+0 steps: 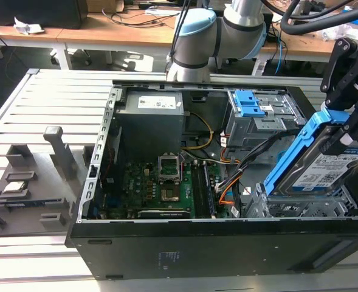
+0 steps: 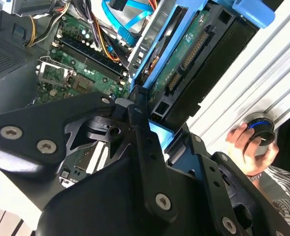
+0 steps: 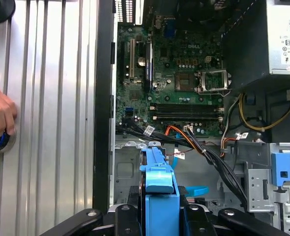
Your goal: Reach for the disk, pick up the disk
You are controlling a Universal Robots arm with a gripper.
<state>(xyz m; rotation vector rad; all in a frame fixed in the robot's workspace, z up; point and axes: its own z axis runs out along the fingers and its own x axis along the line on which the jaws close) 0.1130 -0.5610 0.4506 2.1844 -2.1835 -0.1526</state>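
Exterior view: the black gripper (image 1: 340,131) is clamped on the disk (image 1: 324,167), a flat rectangular silver metal hard drive with a white-and-blue label, framed by a bright blue plastic bracket. The disk stands tilted on edge above the metal drive cage (image 1: 294,207) at the exterior view's right of the open black computer case (image 1: 166,243); whether its lower edge touches the cage cannot be told. A smaller blue plastic latch pair (image 1: 250,103) sits on the upper bay, well apart.

Second wrist view: the black linkage fingers (image 2: 145,142) close on the bracket's end; the disk's underside circuit board (image 2: 194,54) faces the camera. A person's hand (image 2: 245,142) rests on a round object on the ribbed table.

First wrist view: the blue bracket's edge (image 3: 159,177) sits between the jaws, over the metal drive-bay area.

Handling, as judged: rigid, moderately heavy, shock-sensitive; the smooth plastic bracket may flex or slip, so hold across the frame's sides, clear of the exposed board.
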